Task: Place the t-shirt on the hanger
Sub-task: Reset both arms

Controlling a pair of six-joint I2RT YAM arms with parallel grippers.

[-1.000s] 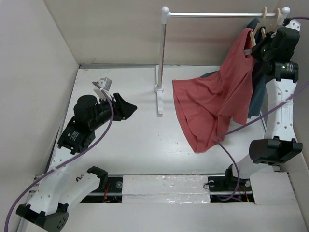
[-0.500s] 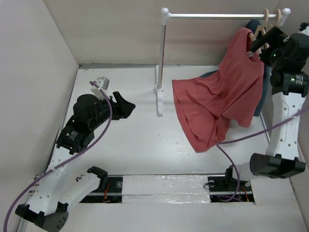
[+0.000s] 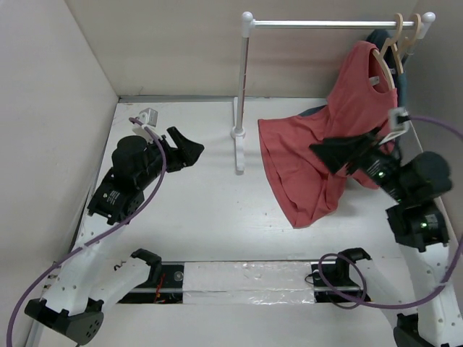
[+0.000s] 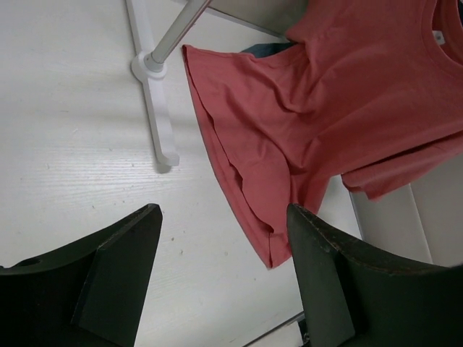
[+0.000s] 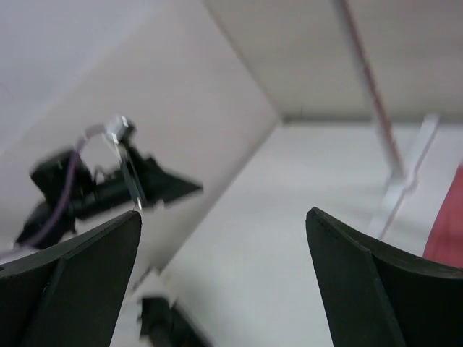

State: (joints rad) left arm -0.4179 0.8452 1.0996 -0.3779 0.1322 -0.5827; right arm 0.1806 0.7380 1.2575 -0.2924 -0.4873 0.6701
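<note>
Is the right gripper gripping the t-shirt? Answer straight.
No, the right wrist view shows the right gripper open with nothing between its fingers, the t-shirt off at the edge.

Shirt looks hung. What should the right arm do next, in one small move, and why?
Probably draw the right gripper back toward its base, clear of the cloth. The t-shirt appears to hang by its neck on the hanger, hooked over the rail, and that gripper is open and empty in front of it.
</note>
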